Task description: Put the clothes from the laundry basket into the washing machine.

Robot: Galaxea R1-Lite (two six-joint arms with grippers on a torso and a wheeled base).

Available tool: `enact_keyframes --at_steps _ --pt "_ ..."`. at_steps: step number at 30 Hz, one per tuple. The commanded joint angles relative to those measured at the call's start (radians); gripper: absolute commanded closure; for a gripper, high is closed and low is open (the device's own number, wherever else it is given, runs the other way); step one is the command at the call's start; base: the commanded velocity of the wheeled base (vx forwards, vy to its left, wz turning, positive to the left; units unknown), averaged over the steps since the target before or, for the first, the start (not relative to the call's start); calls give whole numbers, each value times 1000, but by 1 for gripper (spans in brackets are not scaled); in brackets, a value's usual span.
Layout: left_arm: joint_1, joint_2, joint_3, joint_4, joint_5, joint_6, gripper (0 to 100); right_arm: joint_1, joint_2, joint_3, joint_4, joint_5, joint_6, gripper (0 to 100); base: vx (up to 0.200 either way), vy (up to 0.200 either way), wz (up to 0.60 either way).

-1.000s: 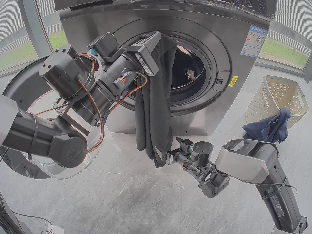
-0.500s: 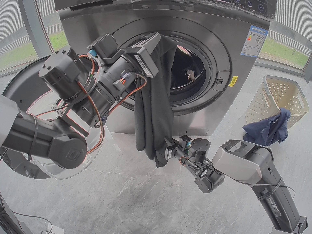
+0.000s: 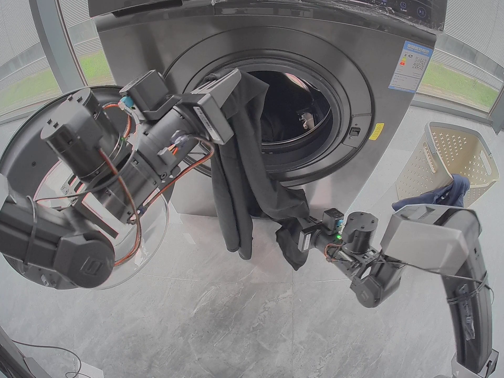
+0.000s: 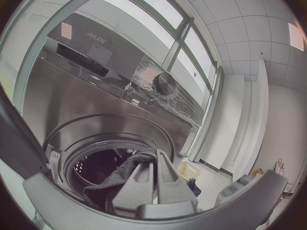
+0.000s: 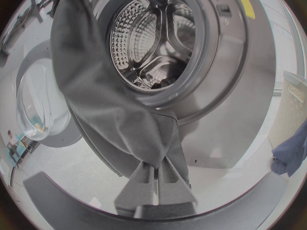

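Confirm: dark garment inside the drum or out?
Out. The dark garment hangs before the drum opening, held by the left gripper above and the right gripper below.

The left arm (image 3: 79, 185) is matt black, built of stubby cylindrical joints whose caps are dotted with screws. An orange braided cable (image 3: 137, 217) loops along it. The right arm (image 3: 467, 290) wears an angular silver-grey shell (image 3: 425, 240), with a green light (image 3: 339, 235) at its wrist. The left gripper (image 4: 153, 158) and right gripper (image 5: 155, 169) have grey wedge-shaped fingers.
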Motion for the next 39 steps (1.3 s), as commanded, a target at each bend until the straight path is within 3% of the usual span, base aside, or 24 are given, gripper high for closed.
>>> enact_keyframes --at_steps 1,5,8,9,10,15,18,28,39 --pt "12 -150 190 -2 -8 0 100 -40 -330 260 -27 30 5 100 0 0 0" --pt "14 -252 295 -3 -17 -6 100 -40 -476 388 -27 38 10 100 0 0 0" --pt "14 -255 298 -3 -17 -6 100 -40 -481 391 -27 38 10 100 0 0 0" --pt "14 -347 361 10 -19 -9 100 -40 -576 482 -27 34 14 100 0 0 0" --pt "14 -359 367 12 -20 -10 100 -40 -585 487 -27 31 19 100 0 0 0" --pt "17 -374 379 3 -29 -46 100 -40 -619 453 -27 13 42 100 0 0 0" --pt "17 -373 396 9 -29 -47 100 -57 -616 427 -29 -12 62 100 0 0 0" --pt "107 -350 456 13 -39 -44 100 -95 -645 347 -29 -21 70 100 0 0 0" --pt "212 -279 453 -10 -31 -35 100 -135 -669 315 -29 -7 70 100 0 0 0"
